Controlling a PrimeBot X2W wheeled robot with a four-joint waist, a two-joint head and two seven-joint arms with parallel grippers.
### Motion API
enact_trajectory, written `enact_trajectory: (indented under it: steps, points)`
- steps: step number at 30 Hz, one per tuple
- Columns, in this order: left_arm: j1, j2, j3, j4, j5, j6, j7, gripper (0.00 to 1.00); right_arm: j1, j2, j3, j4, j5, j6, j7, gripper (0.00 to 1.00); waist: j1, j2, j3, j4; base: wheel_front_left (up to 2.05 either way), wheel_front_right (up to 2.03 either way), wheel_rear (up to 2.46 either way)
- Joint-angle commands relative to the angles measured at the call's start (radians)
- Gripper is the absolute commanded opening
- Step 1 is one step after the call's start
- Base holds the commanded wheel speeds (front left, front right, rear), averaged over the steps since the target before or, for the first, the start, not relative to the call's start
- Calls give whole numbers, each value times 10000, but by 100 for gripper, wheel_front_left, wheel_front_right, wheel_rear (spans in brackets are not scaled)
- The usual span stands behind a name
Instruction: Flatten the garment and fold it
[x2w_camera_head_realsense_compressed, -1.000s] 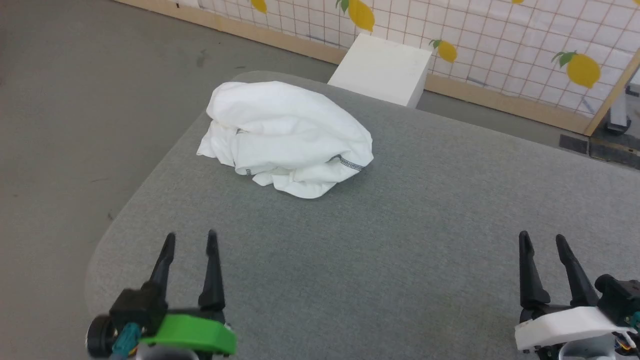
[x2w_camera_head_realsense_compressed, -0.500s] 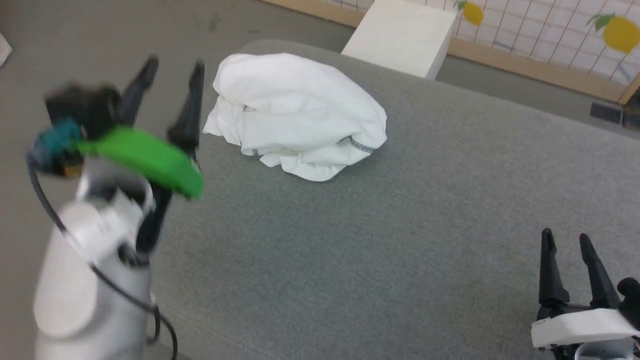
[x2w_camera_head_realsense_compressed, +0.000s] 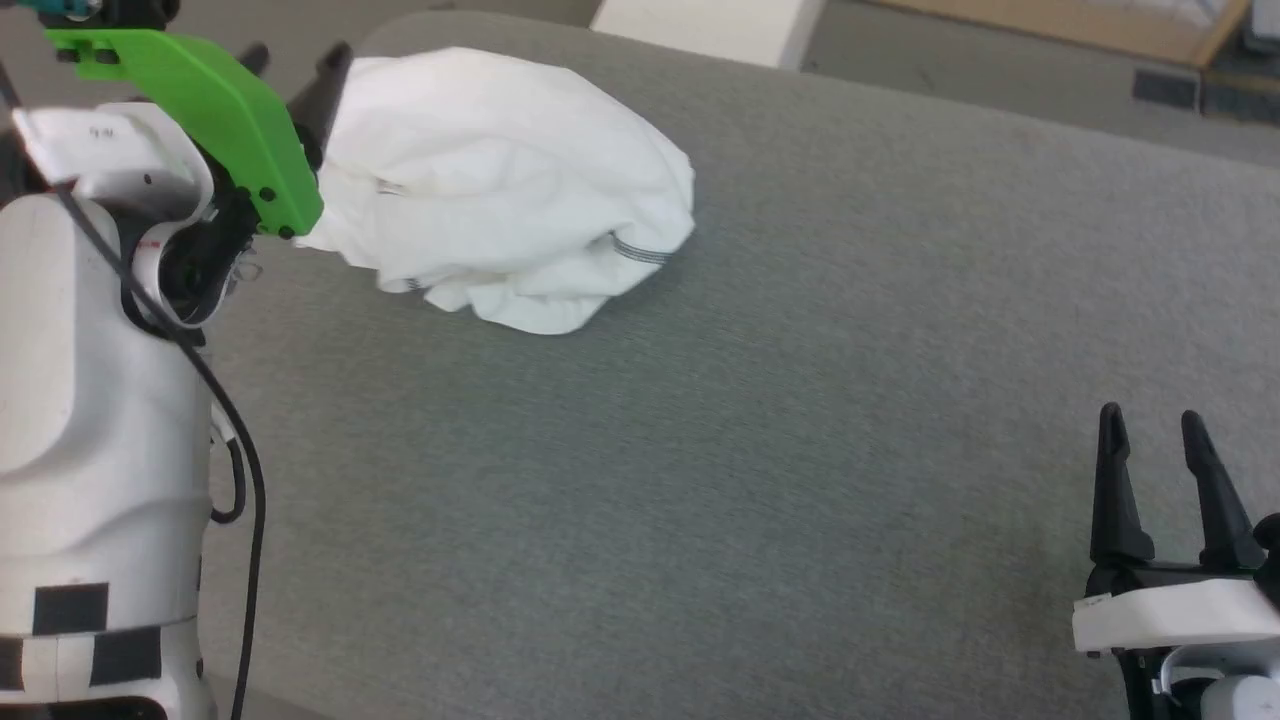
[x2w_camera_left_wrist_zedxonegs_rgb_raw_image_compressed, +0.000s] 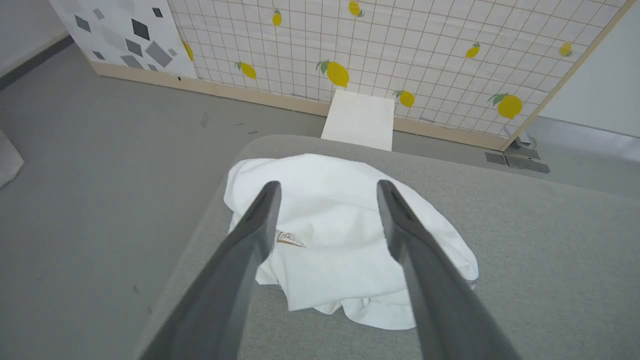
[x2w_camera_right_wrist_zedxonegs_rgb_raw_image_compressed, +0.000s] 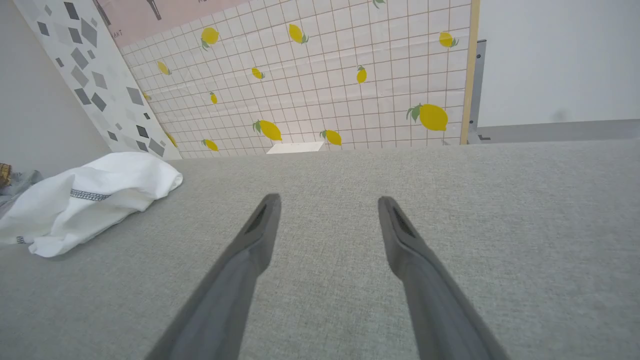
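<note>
At the far left corner of the grey padded table (x2w_camera_head_realsense_compressed: 800, 420) lies the shirt (x2w_camera_head_realsense_compressed: 500, 180), bunched in a loose heap; I judge it light, thin and limp, apt to drape and drag on the cloth top rather than lift as one piece. I would pinch an edge, best the stitched hem (x2w_camera_head_realsense_compressed: 640, 250) at its right end, not the domed middle. The heap's long axis runs from far left to near right; I cannot tell where collar or sleeves point, though a small patch (x2w_camera_left_wrist_zedxonegs_rgb_raw_image_compressed: 291, 240) faces up. My left gripper (x2w_camera_left_wrist_zedxonegs_rgb_raw_image_compressed: 325, 186) hangs over the heap, fingers spread, empty; my right gripper (x2w_camera_head_realsense_compressed: 1150, 415) sits well apart, spread wide, empty.
</note>
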Motion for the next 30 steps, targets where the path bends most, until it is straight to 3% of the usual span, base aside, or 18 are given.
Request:
enact_trajectory:
  steps: [1,8,18,23,24,25,26,30]
  points:
    - [-201,-13,61,233,-288,-24,329,100,-162,-4,-13,-120,-84,-15,-59,100,0,0,675,-679,0,0,0]
    - [-476,-93,394,1162,-834,603,1387,100,-330,-4,-133,-513,-264,-15,-37,100,0,0,1608,-1425,0,0,0]
    - [-548,-413,631,2213,-738,2471,2469,100,-487,-4,-384,-1048,-327,-15,38,100,0,0,2693,-1897,0,0,0]
    - [-516,-566,636,2237,-772,2946,2827,100,-601,-4,-401,-1223,-349,-15,44,100,0,0,2959,-2020,0,0,0]
    - [-499,-579,612,2209,-780,2939,2844,54,-644,-4,-391,-1272,-369,-15,43,100,0,0,3005,-2043,0,0,0]
    - [-485,-577,561,2178,-781,2873,2859,31,-674,-4,-380,-1320,-382,-15,43,100,0,0,3036,-2057,0,0,0]
    - [-467,-561,515,2147,-771,2808,2842,0,-704,-4,-369,-1384,-408,-15,41,100,0,0,3064,-2068,0,0,0]
    - [-426,-560,477,2114,-837,2674,2778,0,-751,-4,-374,-1630,-512,-15,28,100,0,0,3065,-2098,0,0,0]
